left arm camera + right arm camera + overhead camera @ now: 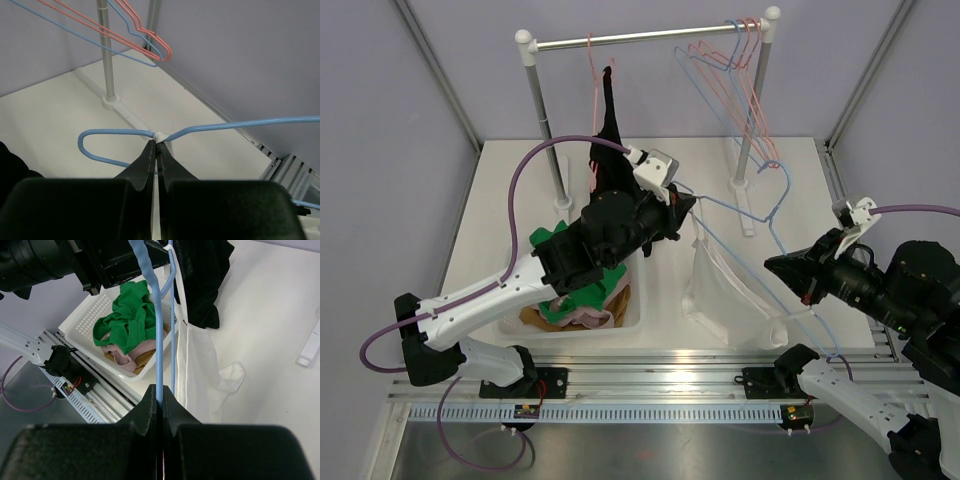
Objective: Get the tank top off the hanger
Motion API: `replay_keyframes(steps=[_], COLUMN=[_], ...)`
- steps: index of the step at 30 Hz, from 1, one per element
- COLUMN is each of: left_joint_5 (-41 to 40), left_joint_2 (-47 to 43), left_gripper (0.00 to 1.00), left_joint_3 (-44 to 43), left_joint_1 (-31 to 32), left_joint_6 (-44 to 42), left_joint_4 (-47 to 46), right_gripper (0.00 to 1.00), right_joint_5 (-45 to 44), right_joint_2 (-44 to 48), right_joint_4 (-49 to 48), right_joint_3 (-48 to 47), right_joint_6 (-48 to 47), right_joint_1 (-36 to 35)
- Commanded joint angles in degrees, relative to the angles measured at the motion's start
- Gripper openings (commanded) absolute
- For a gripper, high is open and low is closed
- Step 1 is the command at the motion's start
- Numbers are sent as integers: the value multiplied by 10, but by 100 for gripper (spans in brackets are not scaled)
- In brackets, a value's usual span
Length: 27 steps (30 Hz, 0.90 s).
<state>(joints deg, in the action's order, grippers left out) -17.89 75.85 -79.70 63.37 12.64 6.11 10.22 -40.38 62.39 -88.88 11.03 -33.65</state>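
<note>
A blue wire hanger (772, 205) is held over the table between both arms. A white tank top (715, 285) hangs from it, and its lower part lies crumpled on the table. My left gripper (682, 205) is shut on the hanger's shoulder, at the tank top's white strap, with the shoulder's end curling to the left. My right gripper (778, 272) is shut on a blue wire of the hanger (159, 365). The tank top (200, 365) drapes just right of that wire.
A white basket (620, 328) of green, pink and tan clothes (125, 320) sits under the left arm. The rack (640, 38) holds a black garment (608, 110) on a pink hanger and several empty hangers (740, 60). The rack post (106, 60) stands ahead.
</note>
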Motion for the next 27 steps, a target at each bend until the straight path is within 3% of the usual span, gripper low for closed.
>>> replay_keyframes(steps=[1, 6, 9, 13, 16, 19, 20, 22, 23, 27], left_joint_5=[-63, -205, -239, -226, -169, -56, -29, 21, 32, 43], left_joint_2=[-18, -42, -67, -91, -100, -116, -122, -134, -135, -128], left_gripper=[0, 0, 0, 0, 0, 0, 0, 0, 0, 0], left_joint_3=[0, 7, 21, 40, 56, 103, 118, 159, 166, 176], left_joint_1=[1, -5, -22, -59, -64, -62, -62, -62, -62, -55], left_joint_6=[-3, 47, 97, 149, 155, 136, 128, 124, 119, 105], left_joint_4=[-13, 31, 64, 101, 93, 39, 22, -17, -22, -13], right_gripper=[0, 0, 0, 0, 0, 0, 0, 0, 0, 0], right_joint_5=[3, 41, 54, 73, 75, 43, 35, 12, 7, -35], right_joint_2=[3, 34, 68, 108, 150, 195, 205, 209, 202, 87], right_joint_4=[-18, 1, 6, 0, -69, -238, -360, -490, -615, -842], right_joint_3=[6, 30, 37, 38, 92, 171, 241, 341, 368, 420], right_joint_6=[-15, -41, -48, -65, -71, -37, -14, 0, 14, 11], right_joint_1=[-3, -3, -3, -3, -3, -3, -3, -3, -3, -3])
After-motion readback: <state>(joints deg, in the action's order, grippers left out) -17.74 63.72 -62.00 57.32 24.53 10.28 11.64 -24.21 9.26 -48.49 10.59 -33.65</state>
